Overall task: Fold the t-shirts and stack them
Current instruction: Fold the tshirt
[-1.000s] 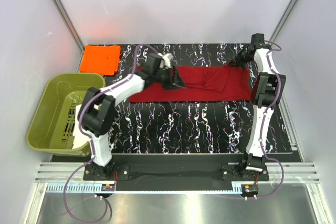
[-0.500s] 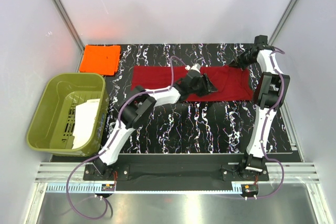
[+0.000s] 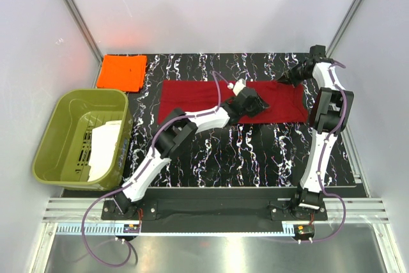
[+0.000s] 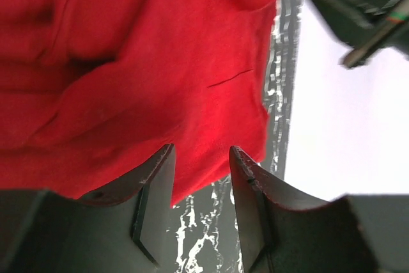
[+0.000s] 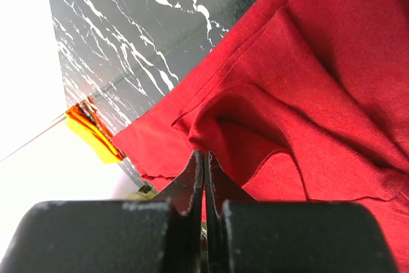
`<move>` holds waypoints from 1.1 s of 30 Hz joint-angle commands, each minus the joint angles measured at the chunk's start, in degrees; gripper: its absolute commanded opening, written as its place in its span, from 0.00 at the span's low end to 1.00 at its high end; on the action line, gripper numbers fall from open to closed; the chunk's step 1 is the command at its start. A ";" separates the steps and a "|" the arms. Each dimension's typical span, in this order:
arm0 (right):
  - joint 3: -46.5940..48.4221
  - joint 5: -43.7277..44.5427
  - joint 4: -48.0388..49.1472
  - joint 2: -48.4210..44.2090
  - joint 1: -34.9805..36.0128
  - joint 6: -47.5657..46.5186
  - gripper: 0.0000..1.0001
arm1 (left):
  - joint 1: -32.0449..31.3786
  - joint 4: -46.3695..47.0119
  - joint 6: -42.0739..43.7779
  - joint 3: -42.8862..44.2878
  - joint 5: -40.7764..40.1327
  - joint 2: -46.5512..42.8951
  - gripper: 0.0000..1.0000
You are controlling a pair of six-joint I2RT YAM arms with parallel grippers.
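Guessing a fold's coming: red shirt (image 3: pixel 192 97) lies flat along the surface's (image 3: pixel 223 151) far edge, right tool (image 5: pixel 203 155) pinched shut on its far right corner as anchor, left tool (image 4: pixel 201 151) half-open over the near hem. Already folded, orange shirt (image 3: pixel 121 72) sits at the far left corner.

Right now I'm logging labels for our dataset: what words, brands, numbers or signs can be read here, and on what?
No readable text anywhere.
Red t-shirt and orange t-shirt: plain, no print or tag showing.
Tub and the white sheet in it: no marking visible.
Orange pieces on the near rail: too small to tell.
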 commanded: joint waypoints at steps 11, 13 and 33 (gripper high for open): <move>-3.42 -2.74 2.93 -5.72 -0.95 -0.10 0.00 | -1.55 -2.95 -7.12 5.17 -2.85 4.22 0.46; -4.03 -2.92 3.02 -5.98 -0.95 -0.19 0.00 | -1.46 -2.86 -7.57 6.05 -3.11 4.93 0.46; -6.41 -2.83 3.46 -7.30 -0.95 -1.86 0.00 | 0.12 -1.72 -9.42 6.05 1.09 5.64 0.08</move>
